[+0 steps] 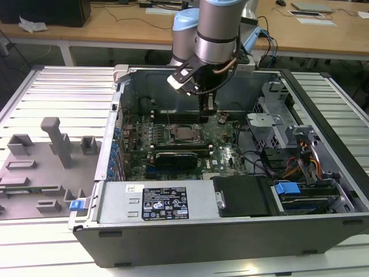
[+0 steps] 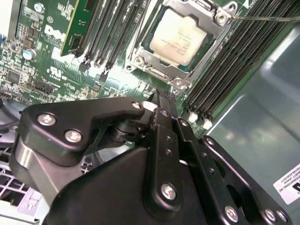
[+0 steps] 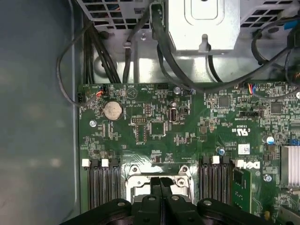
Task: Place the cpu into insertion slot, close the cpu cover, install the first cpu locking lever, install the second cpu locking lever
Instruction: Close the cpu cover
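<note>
Cpu (image 2: 180,35) lies flat in the insertion slot (image 2: 146,44), metal top up, its square sides parallel to the long memory slots (image 2: 234,61) flanking the slot, and the cpu cover (image 2: 161,72) is down around it, hiding most of the slot's rim. My claw (image 3: 161,185) has its fingers pressed together on nothing, tips just beside the slot's edge; whether they touch the cover I cannot tell. The first wrist view has my black claw body cutting off most of the slot, while the second wrist view shows the chip's top and a thin locking lever (image 2: 267,18) leaving one cover corner.
</note>
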{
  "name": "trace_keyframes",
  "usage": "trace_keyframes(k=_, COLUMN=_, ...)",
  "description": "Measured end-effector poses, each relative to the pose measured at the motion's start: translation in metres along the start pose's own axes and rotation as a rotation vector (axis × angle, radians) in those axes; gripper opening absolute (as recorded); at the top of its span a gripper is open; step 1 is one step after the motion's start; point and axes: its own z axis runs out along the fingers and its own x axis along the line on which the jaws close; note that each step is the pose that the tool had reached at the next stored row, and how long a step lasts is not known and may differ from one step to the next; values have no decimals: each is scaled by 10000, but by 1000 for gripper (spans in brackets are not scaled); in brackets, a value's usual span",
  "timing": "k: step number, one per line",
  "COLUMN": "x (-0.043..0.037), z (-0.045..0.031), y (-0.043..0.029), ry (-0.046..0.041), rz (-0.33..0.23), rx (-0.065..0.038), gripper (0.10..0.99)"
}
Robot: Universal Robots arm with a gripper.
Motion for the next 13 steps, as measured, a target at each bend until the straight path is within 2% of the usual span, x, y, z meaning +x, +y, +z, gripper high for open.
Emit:
trace_keyframes(k=3, x=-2, z=18, y=-119, ry=0, rz=0, rx=-43, gripper=106)
trace_keyframes(k=4, x=-4, z=32, y=-198, ry=1, rz=-2, rx=-49, gripper=106)
trace_keyframes(k=5, x=-5, z=46, y=-238, ry=1, rz=-2, rx=-48, gripper=106)
trace_keyframes(k=9, x=-7, z=115, y=-289, ry=1, rz=-1, rx=-48, gripper=106)
trace_keyframes(k=13, x=-7, z=125, y=-293, ry=0, rz=-2, rx=-47, gripper=106)
